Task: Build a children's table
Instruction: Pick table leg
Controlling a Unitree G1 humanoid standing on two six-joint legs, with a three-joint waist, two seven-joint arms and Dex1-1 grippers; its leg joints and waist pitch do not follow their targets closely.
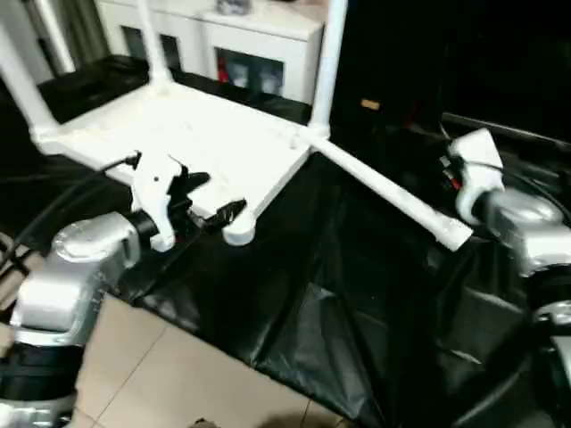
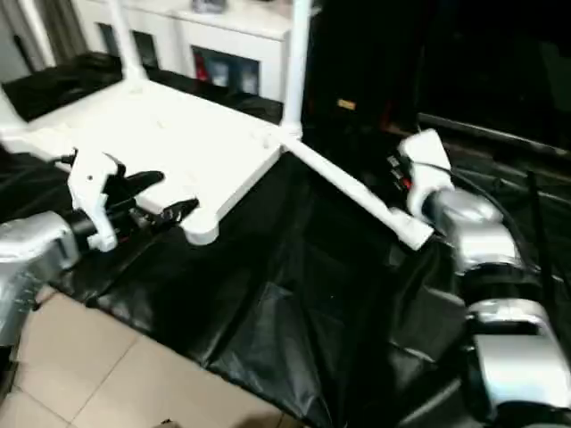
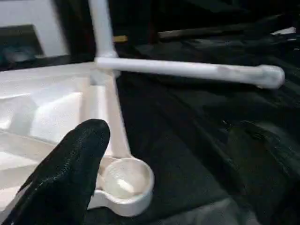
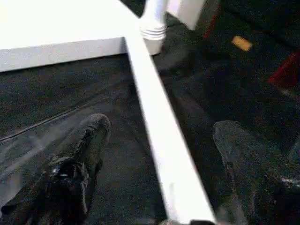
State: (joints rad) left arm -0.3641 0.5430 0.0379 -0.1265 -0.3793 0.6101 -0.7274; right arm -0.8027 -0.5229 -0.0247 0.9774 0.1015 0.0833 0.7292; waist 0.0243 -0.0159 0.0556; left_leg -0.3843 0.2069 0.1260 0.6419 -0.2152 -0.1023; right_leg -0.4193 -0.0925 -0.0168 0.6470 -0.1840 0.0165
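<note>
Crumpled black plastic sheeting [image 1: 339, 312] covers the work area — beige floor tiles [image 1: 161, 374] show at its near edge, a white glass-door cabinet [image 1: 241, 45] stands behind.

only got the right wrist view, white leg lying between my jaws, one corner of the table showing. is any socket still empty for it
observer: yes, one empty socket, at the tabletop's near corner.
operator: where's the left gripper
observer: the left gripper is right beside that socket, jaws open.
operator: how many legs are standing
observer: three: left leg, back leg, right leg.
</note>
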